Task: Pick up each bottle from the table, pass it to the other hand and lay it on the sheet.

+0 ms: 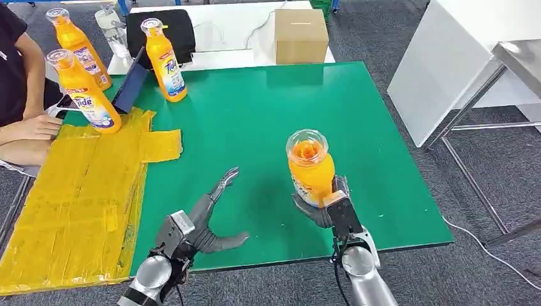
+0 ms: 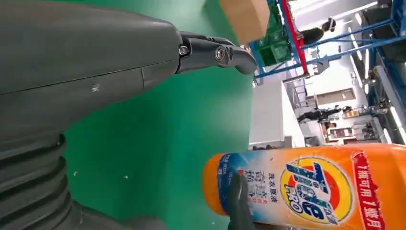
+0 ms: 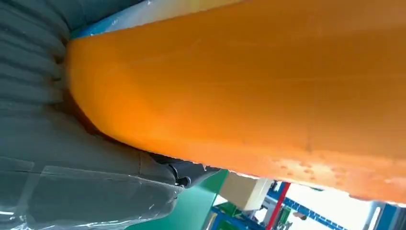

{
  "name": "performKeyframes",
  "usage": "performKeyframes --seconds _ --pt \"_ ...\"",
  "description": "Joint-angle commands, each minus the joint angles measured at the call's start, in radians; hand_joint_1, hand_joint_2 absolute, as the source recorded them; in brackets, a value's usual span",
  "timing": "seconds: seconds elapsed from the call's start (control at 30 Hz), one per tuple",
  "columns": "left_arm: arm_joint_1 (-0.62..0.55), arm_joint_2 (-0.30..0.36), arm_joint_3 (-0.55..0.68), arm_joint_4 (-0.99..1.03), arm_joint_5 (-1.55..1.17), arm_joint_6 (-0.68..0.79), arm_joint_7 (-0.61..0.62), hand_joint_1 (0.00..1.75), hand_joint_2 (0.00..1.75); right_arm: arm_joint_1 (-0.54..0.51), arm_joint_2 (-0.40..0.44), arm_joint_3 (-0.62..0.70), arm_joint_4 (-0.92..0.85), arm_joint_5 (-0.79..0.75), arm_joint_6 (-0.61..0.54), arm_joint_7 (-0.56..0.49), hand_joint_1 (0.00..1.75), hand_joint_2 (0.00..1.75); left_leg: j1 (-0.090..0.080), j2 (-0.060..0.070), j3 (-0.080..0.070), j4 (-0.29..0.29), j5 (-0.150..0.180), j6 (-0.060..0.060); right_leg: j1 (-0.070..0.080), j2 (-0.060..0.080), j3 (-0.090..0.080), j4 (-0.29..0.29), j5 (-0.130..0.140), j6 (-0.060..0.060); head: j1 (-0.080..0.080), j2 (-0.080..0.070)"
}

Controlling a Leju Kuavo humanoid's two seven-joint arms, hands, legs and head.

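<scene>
My right hand [image 1: 326, 205] grips an orange detergent bottle [image 1: 310, 167] upright above the green table [image 1: 255, 127], near its front edge. The same bottle [image 2: 306, 191] lies close in the left wrist view, and its orange side [image 3: 249, 81] presses against my right palm in the right wrist view. My left hand [image 1: 205, 220] hovers a little to the bottle's left, fingers spread and palm turned toward it, holding nothing. The yellow sheet [image 1: 76, 197] covers the table's left part. Another orange bottle [image 1: 84, 92] stands on the sheet's far end, and a third orange bottle [image 1: 164, 60] stands on the green beyond it.
A person's arm [image 1: 25, 131] rests at the sheet's far left edge. One more orange bottle [image 1: 75, 43], a clear bottle [image 1: 113, 29], a black bag [image 1: 164, 32] and a cardboard box [image 1: 301, 35] sit beyond the table. A white table [image 1: 459, 57] stands to the right.
</scene>
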Motion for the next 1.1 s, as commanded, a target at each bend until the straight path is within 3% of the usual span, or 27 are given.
performKeyframes --seconds 0.03,0.2,0.47,0.67,1.1 --pt "-0.078 0.032 -0.027 0.106 0.076 -0.052 0.031 0.0 1.75 -0.085 0.032 0.093 0.152 -0.011 0.025 -0.001 1.75 1.75 0.0 0.002 0.007 -0.001 -0.003 -0.001 0.0 0.0 0.006 -0.001 -0.002 -0.002 0.0 0.0" --pt "-0.134 0.005 0.008 0.161 0.288 -0.13 0.074 0.0 1.75 -0.139 0.081 0.257 0.298 0.046 -0.022 -0.025 1.75 1.75 0.0 0.004 0.004 -0.001 -0.002 -0.002 0.001 0.002 0.002 -0.001 0.0 -0.002 0.0 0.0" --pt "-0.185 -0.009 0.041 0.212 0.432 -0.092 0.101 0.0 1.75 -0.165 0.117 0.403 0.437 0.115 -0.105 -0.036 1.75 1.75 0.002 0.001 0.002 -0.001 -0.001 -0.002 0.002 0.0 0.002 -0.001 -0.001 -0.001 0.0 0.0" --pt "-0.212 -0.021 0.023 0.231 0.484 -0.082 0.105 0.0 1.75 -0.198 0.137 0.444 0.55 0.132 -0.149 -0.051 1.75 1.75 0.002 -0.001 0.004 0.0 -0.002 -0.002 0.002 -0.004 0.004 -0.001 -0.003 -0.002 0.0 0.0" --pt "-0.216 -0.025 0.008 0.222 0.484 -0.078 0.105 0.0 1.75 -0.205 0.142 0.449 0.582 0.127 -0.145 -0.043 1.75 1.75 0.002 -0.002 0.001 0.0 -0.001 -0.002 0.002 -0.005 0.0 0.0 -0.002 -0.002 0.0 0.0"
